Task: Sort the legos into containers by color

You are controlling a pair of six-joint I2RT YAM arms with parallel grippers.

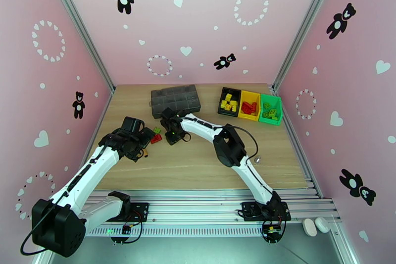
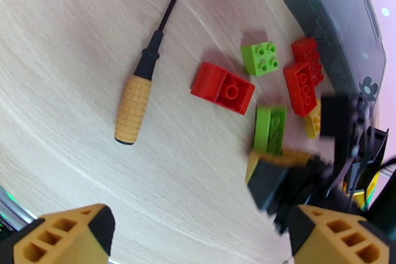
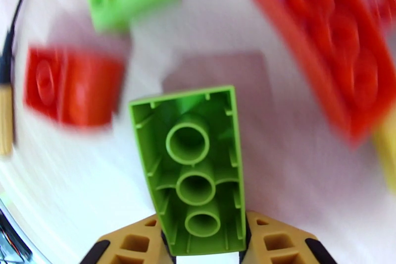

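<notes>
Over the table (image 1: pixel 198 163), right gripper (image 3: pixel 205 247) clamps green lego (image 3: pixel 195 161); left gripper (image 2: pixel 198 220) gapes.

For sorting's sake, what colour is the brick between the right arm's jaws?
The brick is lime green; right wrist view shows it best.

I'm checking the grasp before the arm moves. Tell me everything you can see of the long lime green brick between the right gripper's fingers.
The long lime green brick is glossy moulded plastic, turned so its hollow underside faces the wrist camera: thin walls, small ribs and three round tubes in a row. The right gripper clamps its two long sides near one end. Whether it is lifted off the table I cannot tell.
</notes>
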